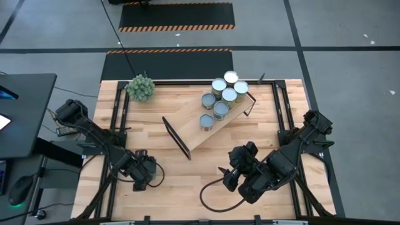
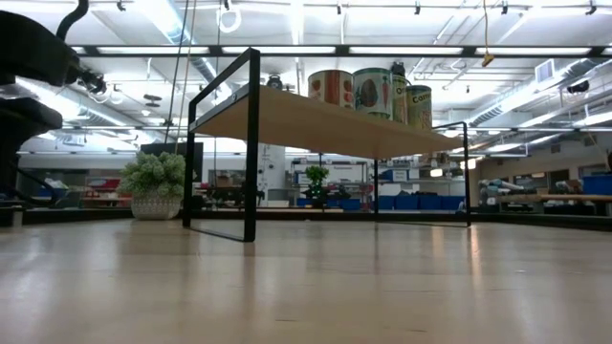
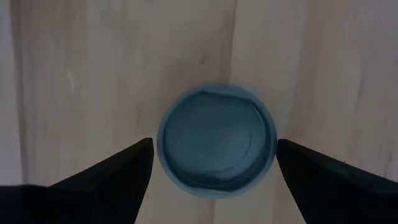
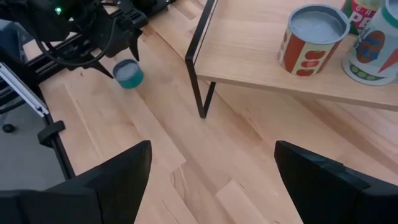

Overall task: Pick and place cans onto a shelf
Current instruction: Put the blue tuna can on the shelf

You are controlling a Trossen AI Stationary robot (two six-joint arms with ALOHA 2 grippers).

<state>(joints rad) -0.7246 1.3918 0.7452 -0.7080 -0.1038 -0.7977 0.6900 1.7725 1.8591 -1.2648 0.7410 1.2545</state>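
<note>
Seven cans (image 1: pixel 222 94) already stand on the shelf (image 1: pixel 187 131), clustered toward its far right end, and one more can (image 3: pixel 216 138) sits on the counter (image 1: pixel 187 181) at the near left, directly below our left end effector (image 3: pixel 214 163). Its fingers (image 3: pixel 118 171) are spread wide, one on each side of the can's round blue-grey top, not yet touching it. Our right end effector (image 4: pixel 211 168) hovers at the near right of the counter, released and holding nothing, looking toward the shelf's black end frame (image 4: pixel 202 56).

We judge the can to be light, rigid and smooth-sided: a short metal cylinder that will not give under pressure but could slip if pinched off-centre. We would take it across its full width, fingers low enough on the wall to sit below the raised rim, so the curved side centres itself between the flat pads. Kept upright, it should set down flat.

Materials are plain. The counter is pale butcher-block wood with visible strips and grain. The shelf is a long light wood board on thin black metal frames, set at an angle across the counter. The shelved cans carry printed paper labels, red and green, with dull silver lids. A spiky green plant ball (image 1: pixel 140 87) sits at the far left.
</note>
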